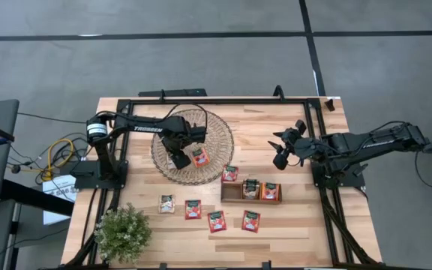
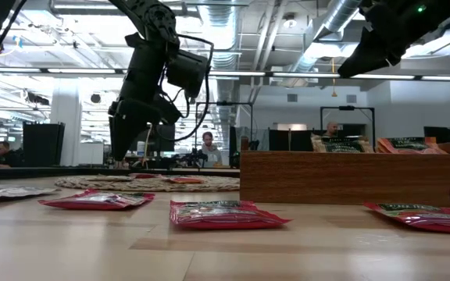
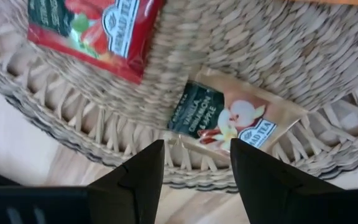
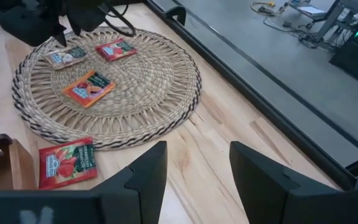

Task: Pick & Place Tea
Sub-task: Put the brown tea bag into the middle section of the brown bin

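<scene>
High view: left gripper (image 1: 180, 159) over the mat (image 1: 217, 154), right gripper (image 1: 280, 152) raised beside the tray (image 1: 232, 193).
Left fingers: spread, straddling a beige sachet (image 3: 235, 118) near the mat's rim, not gripping.
Right fingers: apart, empty.
Tea: three sachets on mat, some in tray, others loose on table (image 1: 306, 225).

My two arms are matte black; the left arm (image 1: 145, 129) carries white TROSSEN lettering and a silver band at its base. Black cables loop alongside the right arm (image 1: 366, 140).
</scene>
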